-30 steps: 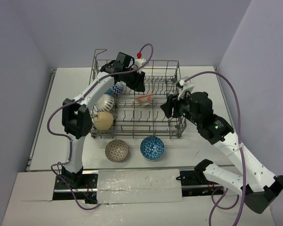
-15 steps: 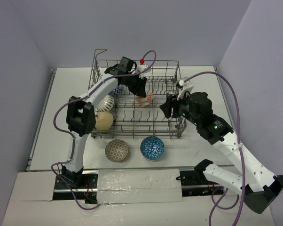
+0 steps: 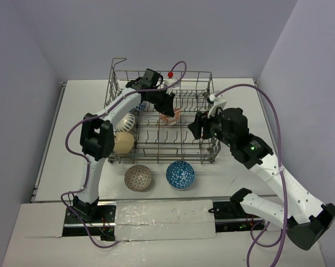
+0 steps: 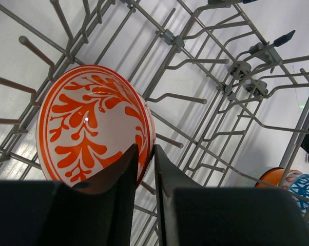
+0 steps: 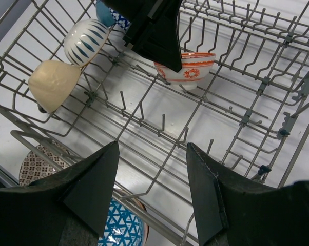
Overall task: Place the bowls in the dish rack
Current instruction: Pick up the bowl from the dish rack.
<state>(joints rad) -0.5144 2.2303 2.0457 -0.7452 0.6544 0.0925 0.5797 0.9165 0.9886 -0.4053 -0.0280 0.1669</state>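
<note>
I find my left gripper (image 4: 146, 154) pinching the orange bowl (image 4: 88, 128) by its rim, lower centre; snagged on dish rack (image 4: 195, 97) tines, it could slip; right gripper (image 5: 152, 174) gapes empty.

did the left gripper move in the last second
Yes: against the dish rack, the left gripper shifted right and toward its near side, onto the orange bowl.

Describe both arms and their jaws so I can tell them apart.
The left arm and right arm match: white links, black joint housings, a purple cable looped alongside each. Jaws are matte black wedges. A green light glows on the right arm.
</note>
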